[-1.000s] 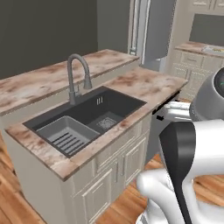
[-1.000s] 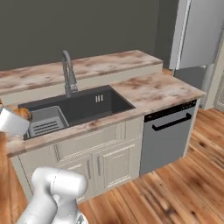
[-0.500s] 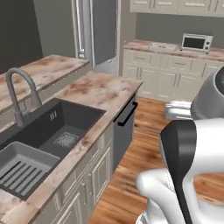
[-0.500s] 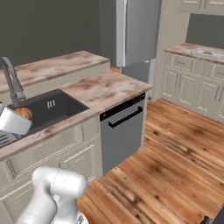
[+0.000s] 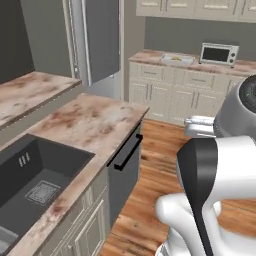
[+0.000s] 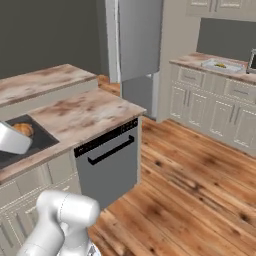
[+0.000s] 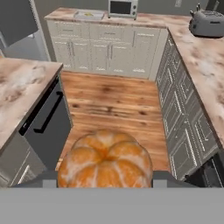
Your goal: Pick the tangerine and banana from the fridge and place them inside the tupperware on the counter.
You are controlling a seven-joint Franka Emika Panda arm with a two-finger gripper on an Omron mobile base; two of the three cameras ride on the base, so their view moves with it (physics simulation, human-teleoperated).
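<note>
Clearly the pincer [image 7: 105, 186] grips the round, ribbed, dimpled tangerine [image 7: 105, 159] above plank wood flooring [image 7: 118, 100].

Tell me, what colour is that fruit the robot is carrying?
Orange, with paler streaks across its segments; the tangerine shows best in the hand view.

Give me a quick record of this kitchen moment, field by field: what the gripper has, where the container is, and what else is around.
gripper: gripper closed on the tangerine
tangerine: held over the wood floor, not yet placed
tupperware: tupperware on the far counter, beside the microwave
tupperware contents: something yellow lies in it, too small to identify
toaster: toaster on the counter's right run
island: dishwasher under its marbled top, sink set into it
fridge: fridge behind the island
</note>
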